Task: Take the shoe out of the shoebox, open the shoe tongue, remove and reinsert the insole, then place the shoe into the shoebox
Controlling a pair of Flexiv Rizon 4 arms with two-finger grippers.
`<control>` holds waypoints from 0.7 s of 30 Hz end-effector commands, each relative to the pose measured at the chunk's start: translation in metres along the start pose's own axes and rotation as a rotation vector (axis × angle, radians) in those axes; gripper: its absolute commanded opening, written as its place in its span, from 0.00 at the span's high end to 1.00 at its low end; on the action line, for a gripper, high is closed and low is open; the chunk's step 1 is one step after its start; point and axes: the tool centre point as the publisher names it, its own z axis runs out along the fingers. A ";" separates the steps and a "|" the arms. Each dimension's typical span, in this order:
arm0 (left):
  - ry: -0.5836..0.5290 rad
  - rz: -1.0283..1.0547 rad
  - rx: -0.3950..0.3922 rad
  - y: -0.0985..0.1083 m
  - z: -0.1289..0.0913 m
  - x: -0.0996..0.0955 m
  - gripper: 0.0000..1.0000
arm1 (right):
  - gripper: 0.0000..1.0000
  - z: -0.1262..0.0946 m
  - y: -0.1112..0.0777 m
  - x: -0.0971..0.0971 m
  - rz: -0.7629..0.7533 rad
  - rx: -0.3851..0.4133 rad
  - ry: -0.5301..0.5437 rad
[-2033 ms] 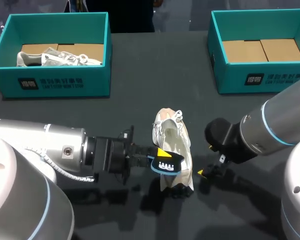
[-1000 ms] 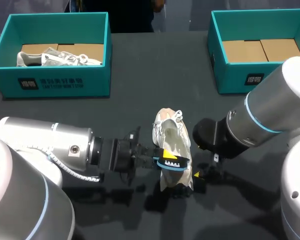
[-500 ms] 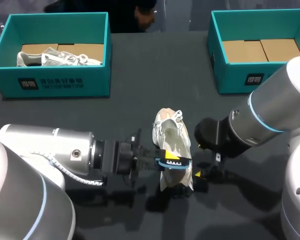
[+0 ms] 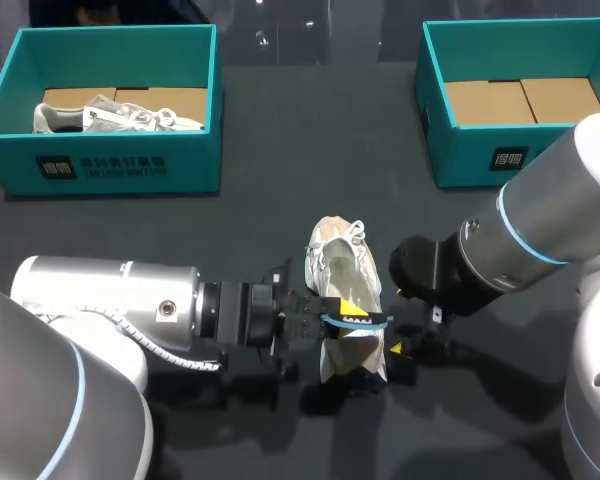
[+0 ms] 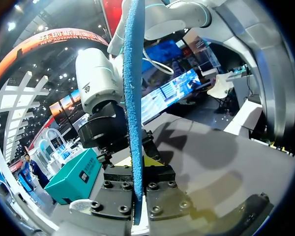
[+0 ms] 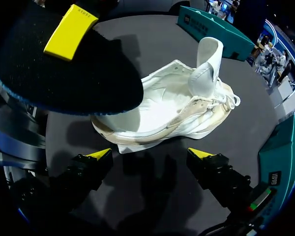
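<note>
dark table [image 4: 280, 150] bears the shoe [image 4: 345, 270], toe pointing far; left claw [image 4: 340, 318] pinches insole [image 5: 133, 98], right claw [image 6: 150, 156] wide.

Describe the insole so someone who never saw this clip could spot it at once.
On the dark table, midway between the two teal boxes but nearer the robot, lies a white shoe. Over its near end the left gripper holds the insole: a thin flat piece, black with a bright blue rim, unlike the white shoe.
</note>
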 end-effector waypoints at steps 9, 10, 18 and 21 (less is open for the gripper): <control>-0.006 -0.041 0.000 0.015 0.019 -0.005 1.00 | 0.00 0.000 -0.001 0.002 0.000 0.000 -0.003; -0.004 -0.045 -0.001 0.016 0.020 -0.004 1.00 | 0.00 0.000 -0.001 0.002 0.000 0.000 -0.003; -0.003 -0.075 -0.004 0.024 0.021 -0.004 1.00 | 0.00 0.000 -0.001 0.002 0.000 0.000 -0.003; -0.006 -0.088 -0.004 0.028 0.021 -0.005 1.00 | 0.00 0.000 -0.001 0.002 0.000 0.000 -0.003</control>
